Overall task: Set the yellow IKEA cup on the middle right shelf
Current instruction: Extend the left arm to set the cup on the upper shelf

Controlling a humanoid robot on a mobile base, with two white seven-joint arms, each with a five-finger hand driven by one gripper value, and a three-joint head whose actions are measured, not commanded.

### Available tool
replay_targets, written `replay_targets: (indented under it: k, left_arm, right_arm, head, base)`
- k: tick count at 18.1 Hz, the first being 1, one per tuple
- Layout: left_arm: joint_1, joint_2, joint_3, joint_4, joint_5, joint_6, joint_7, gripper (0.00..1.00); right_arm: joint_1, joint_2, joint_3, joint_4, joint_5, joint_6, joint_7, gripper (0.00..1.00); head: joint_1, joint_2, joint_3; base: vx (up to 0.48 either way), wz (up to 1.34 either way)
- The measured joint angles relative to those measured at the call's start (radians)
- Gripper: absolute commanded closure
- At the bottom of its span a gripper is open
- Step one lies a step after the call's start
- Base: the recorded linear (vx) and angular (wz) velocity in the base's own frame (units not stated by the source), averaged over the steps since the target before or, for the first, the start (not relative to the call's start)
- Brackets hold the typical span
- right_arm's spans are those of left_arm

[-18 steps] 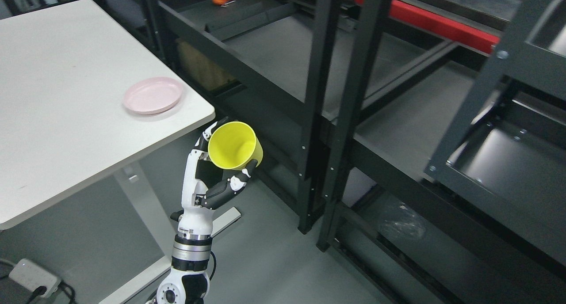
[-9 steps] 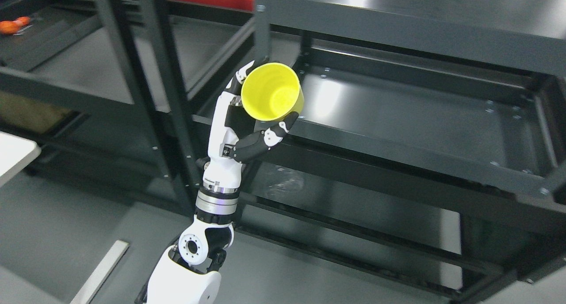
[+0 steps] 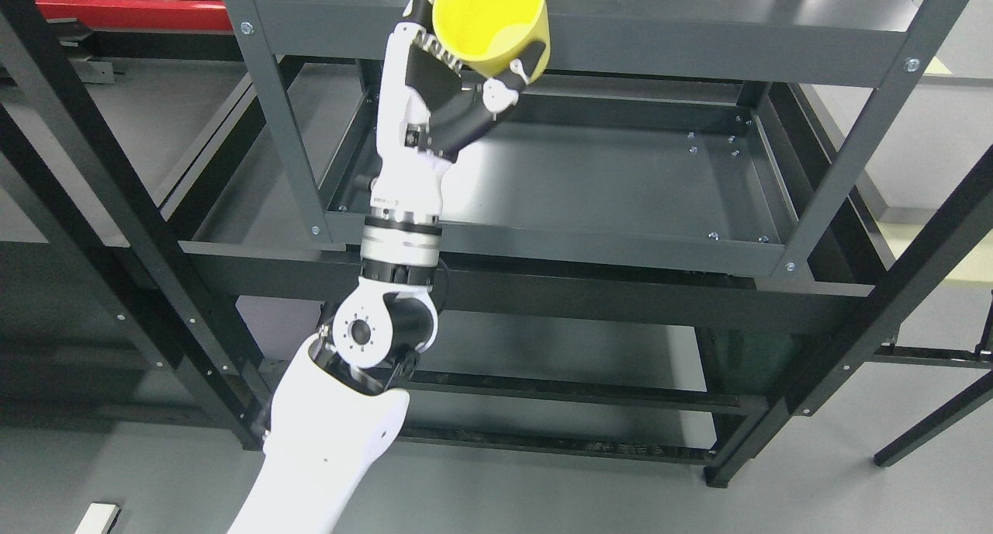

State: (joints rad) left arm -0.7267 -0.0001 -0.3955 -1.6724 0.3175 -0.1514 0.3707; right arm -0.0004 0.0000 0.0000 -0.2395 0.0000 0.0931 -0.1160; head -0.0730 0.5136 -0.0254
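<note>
Yellow cup (image 3: 490, 18) tilted with its mouth toward the camera, near the top edge, in front of the upper shelf (image 3: 698, 22) edge, gripped by left hand (image 3: 458, 68) with fingers curled around it, middle shelf (image 3: 589, 185) below

A single head camera looks steeply down and forward, close onto the dark metal shelf rack (image 3: 589, 231) and the grey floor (image 3: 543, 495).

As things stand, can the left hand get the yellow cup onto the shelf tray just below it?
Probably yes. The left hand holds the yellow cup raised in front of the upper shelf's edge. The tray below looks bare, its front open; the hand must first drop under that edge.
</note>
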Motion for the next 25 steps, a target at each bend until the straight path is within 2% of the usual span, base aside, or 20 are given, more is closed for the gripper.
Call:
replay_targets:
  k: [3, 8, 11, 14, 17, 20, 25]
  left_arm:
    - [-0.064, 0.0, -0.018, -0.018, 0.003, 0.093, 0.089, 1.0]
    - [-0.18, 0.0, -0.076, -0.047, 0.031, 0.115, 0.129, 1.0]
    - [-0.254, 0.0, -0.096, -0.046, 0.072, 0.179, 0.197, 1.0]
    - [-0.319, 0.0, -0.108, -0.034, 0.119, 0.272, 0.288, 1.0]
    - [-0.372, 0.0, -0.117, -0.013, 0.169, 0.42, 0.399, 1.0]
    - [-0.403, 0.0, -0.125, 0.007, 0.199, 0.545, 0.448, 1.0]
    - [-0.429, 0.0, -0.143, 0.038, 0.26, 0.616, 0.468, 0.99]
  right_arm:
    - [0.0, 0.0, 0.0, 0.0, 0.0, 0.0, 0.0, 0.01]
    - [0.0, 0.0, 0.0, 0.0, 0.0, 0.0, 0.0, 0.01]
    - [0.0, 0.0, 0.0, 0.0, 0.0, 0.0, 0.0, 0.01]
    - [0.0, 0.0, 0.0, 0.0, 0.0, 0.0, 0.0, 0.01]
    - [0.001, 0.0, 0.0, 0.0, 0.0, 0.0, 0.0, 0.01]
    - [0.001, 0.0, 0.0, 0.0, 0.0, 0.0, 0.0, 0.01]
    - [0.0, 0.0, 0.0, 0.0, 0.0, 0.0, 0.0, 0.01]
  head:
    - [0.0, 0.0, 0.0]
    - [0.0, 0.0, 0.0]
    - [0.0, 0.0, 0.0]
    - [0.0, 0.0, 0.0]
    - [0.0, 0.0, 0.0]
    - [0.0, 0.0, 0.0]
    - [0.0, 0.0, 0.0]
  base:
    - [0.053, -0.1]
    - [0.07, -0.17]
    - [0.085, -0.08]
    - [0.093, -0.01]
    - [0.109, 0.05]
    - [0.121, 0.12]
    - [0.141, 0.2]
